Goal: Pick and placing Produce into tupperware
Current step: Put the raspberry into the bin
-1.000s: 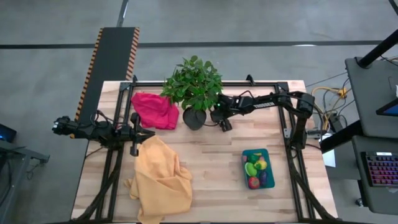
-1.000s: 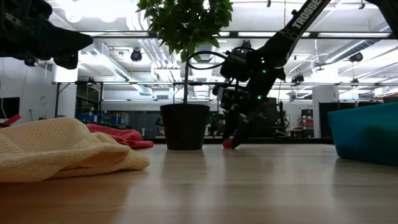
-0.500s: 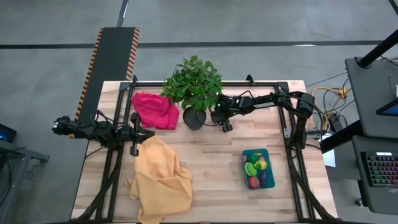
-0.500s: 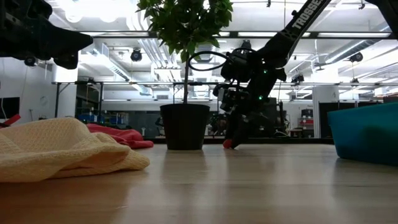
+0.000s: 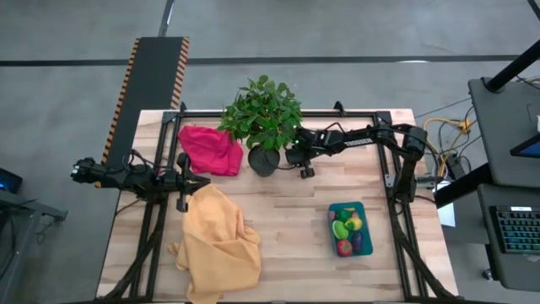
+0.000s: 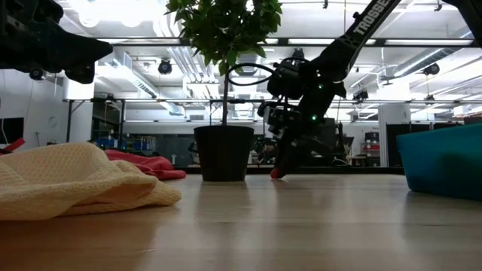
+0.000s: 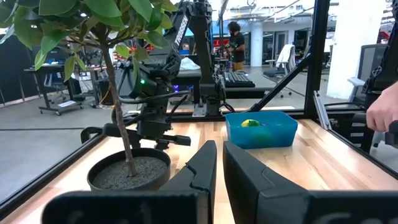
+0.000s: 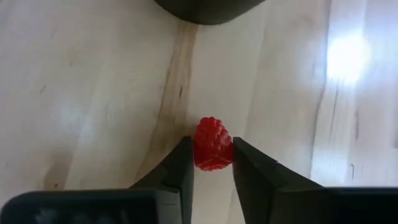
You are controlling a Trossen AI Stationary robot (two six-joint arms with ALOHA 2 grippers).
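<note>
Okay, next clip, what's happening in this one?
The right gripper is down at the table beside the potted plant, its fingers pressed against both sides of a small red raspberry that sits on the wood. The teal tupperware nearer the front of the table already holds several pieces of produce. The left gripper is shut and waits by the yellow cloth, next to a red cloth.
</note>
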